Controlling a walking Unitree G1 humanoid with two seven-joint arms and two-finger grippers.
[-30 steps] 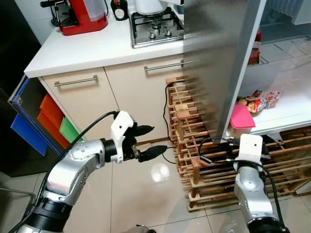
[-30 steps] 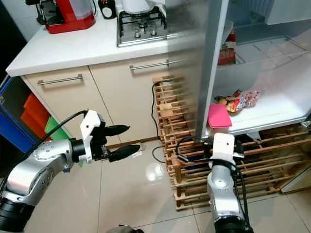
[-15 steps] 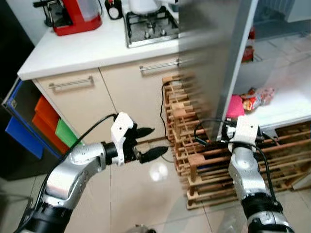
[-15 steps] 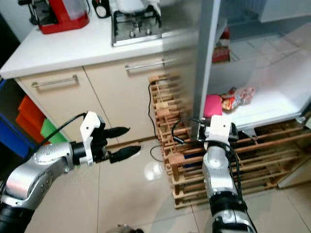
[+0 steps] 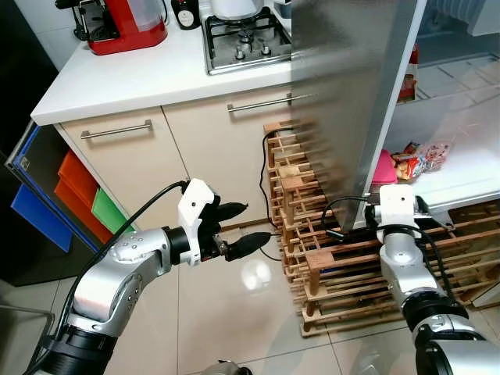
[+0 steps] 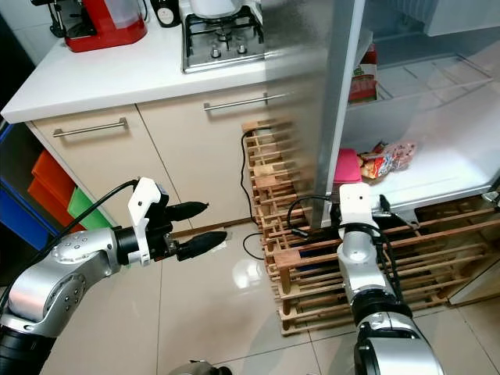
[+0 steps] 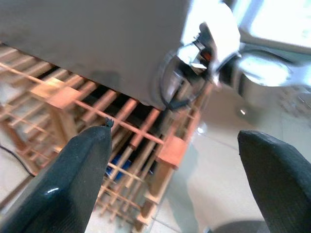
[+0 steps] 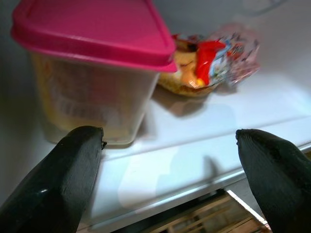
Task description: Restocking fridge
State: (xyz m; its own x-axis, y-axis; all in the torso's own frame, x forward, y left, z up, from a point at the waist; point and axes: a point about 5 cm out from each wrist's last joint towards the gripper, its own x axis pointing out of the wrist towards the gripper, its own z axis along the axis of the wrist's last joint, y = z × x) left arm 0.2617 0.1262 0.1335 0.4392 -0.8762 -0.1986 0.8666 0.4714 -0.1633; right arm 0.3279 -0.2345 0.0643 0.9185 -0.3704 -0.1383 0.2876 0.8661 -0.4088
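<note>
Fridge (image 5: pixel 344 101) door stood open; pink-lidded tub (image 8: pixel 92 73) and snack bag (image 5: pixel 422 160) sat on its bottom shelf. Right gripper (image 8: pixel 170 160) at shelf edge, fingers wide, empty. Left gripper (image 5: pixel 238 228) out from fridge, open, nothing held – restock prob. still ongoing

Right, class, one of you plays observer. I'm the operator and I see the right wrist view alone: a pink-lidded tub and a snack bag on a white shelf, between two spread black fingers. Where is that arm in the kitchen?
Observer: The right gripper reaches toward the fridge's lowest shelf, just past the open steel door, above a wooden rack on the floor.
Operator: And the other arm?
Observer: The left gripper hovers open and unloaded over the tiled floor, in front of the beige cabinets.
Operator: Anything above my shelf?
Observer: A carton stands on the next shelf up.
</note>
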